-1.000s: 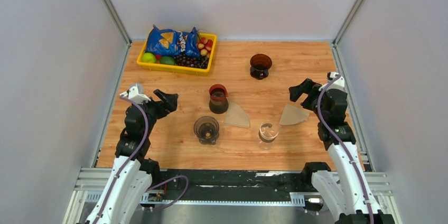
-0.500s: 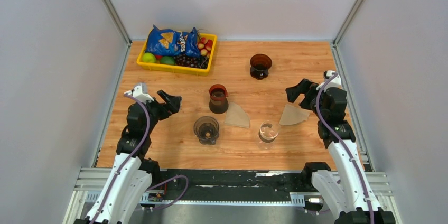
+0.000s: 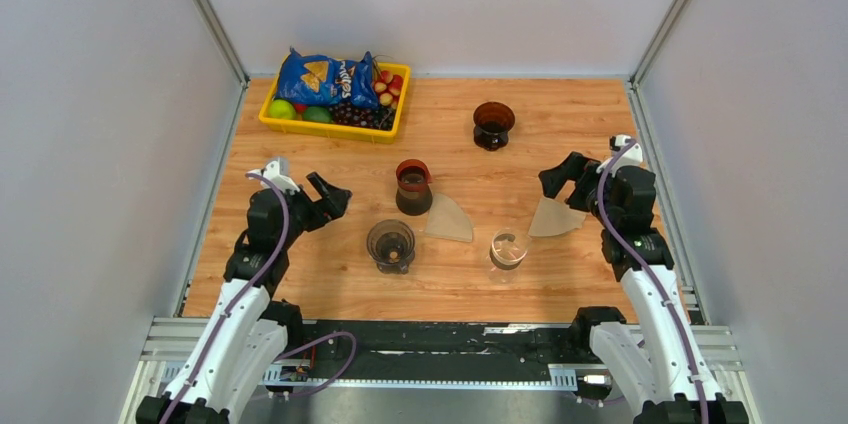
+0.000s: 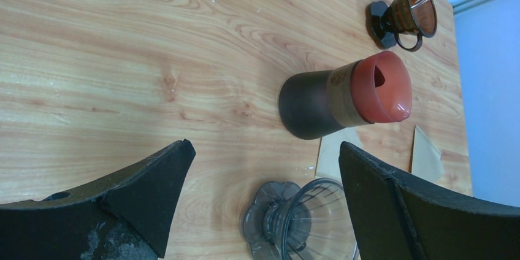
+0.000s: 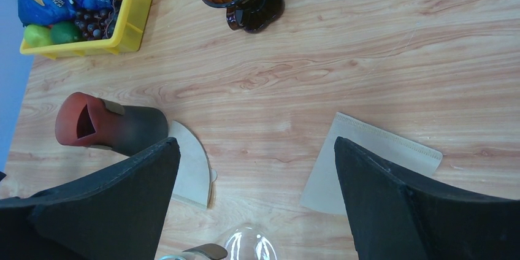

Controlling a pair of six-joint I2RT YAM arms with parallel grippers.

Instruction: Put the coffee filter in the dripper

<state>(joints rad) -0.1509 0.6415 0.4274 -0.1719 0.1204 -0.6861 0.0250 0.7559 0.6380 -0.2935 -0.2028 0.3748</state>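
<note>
Two beige paper coffee filters lie flat on the wooden table: one (image 3: 450, 219) beside the red-lidded carafe, the other (image 3: 555, 217) further right (image 5: 352, 162). A grey transparent dripper (image 3: 390, 245) stands near the middle front, and a brown dripper (image 3: 493, 124) stands further back. My left gripper (image 3: 330, 199) hovers open left of the carafe; in its wrist view the grey dripper (image 4: 306, 226) sits below the open left gripper (image 4: 263, 148). My right gripper (image 3: 560, 179) is open, just above the right filter's far edge, holding nothing (image 5: 254, 143).
A dark carafe with a red lid (image 3: 413, 187) stands between the drippers. A clear glass vessel (image 3: 508, 249) sits left of the right filter. A yellow tray (image 3: 268, 116) with a chip bag and fruit is at the back left. Grey walls enclose the table.
The left gripper has moved slightly right toward the carafe. The right gripper has shifted a little left, nearer the right filter. Both stay open.
</note>
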